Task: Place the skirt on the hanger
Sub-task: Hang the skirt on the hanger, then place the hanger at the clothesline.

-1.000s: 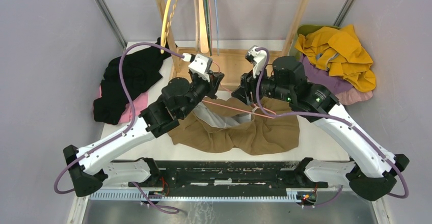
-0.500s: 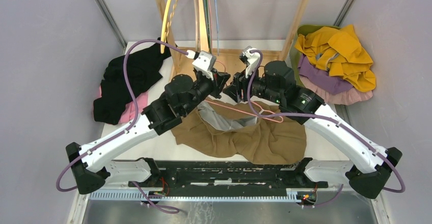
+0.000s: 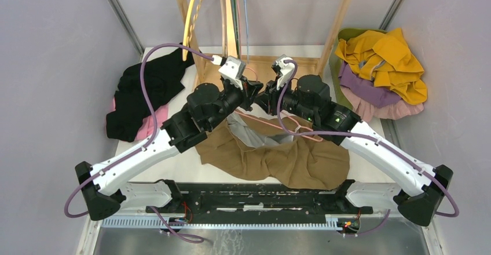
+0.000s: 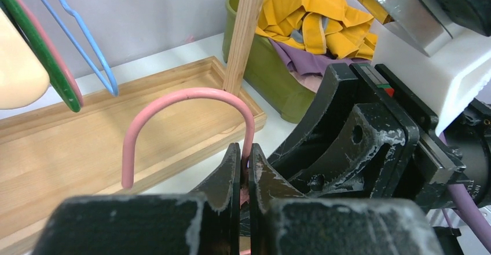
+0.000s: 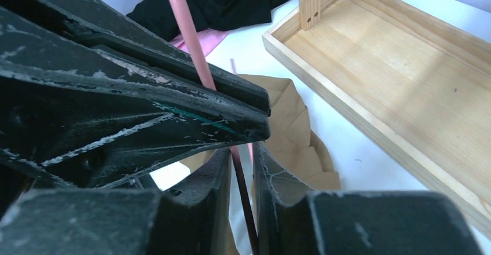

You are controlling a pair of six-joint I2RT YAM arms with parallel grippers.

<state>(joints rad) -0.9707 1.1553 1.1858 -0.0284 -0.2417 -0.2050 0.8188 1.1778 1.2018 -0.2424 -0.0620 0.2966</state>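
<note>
The brown skirt (image 3: 278,157) hangs from the hanger over the white table in front of both arms, its pale lining showing. The thin pink wire hanger (image 3: 272,126) slants above it. My left gripper (image 3: 250,90) is shut on the hanger's neck just below the hook (image 4: 185,95), as the left wrist view (image 4: 244,153) shows. My right gripper (image 3: 262,99) faces the left one, almost touching it. In the right wrist view (image 5: 242,157) its fingers straddle the hanger wire (image 5: 191,32) with a narrow gap still beside the wire, the skirt (image 5: 292,124) beneath.
A wooden rack with several hanging hangers (image 3: 231,23) stands on a wooden tray (image 3: 301,68) at the back. Black and pink clothes (image 3: 145,87) lie at the left. A green bin of yellow and purple clothes (image 3: 382,58) sits at the right.
My right arm has moved left until its gripper meets the left one, and its jaws have narrowed round the hanger wire. The left gripper stays shut on the hanger.
</note>
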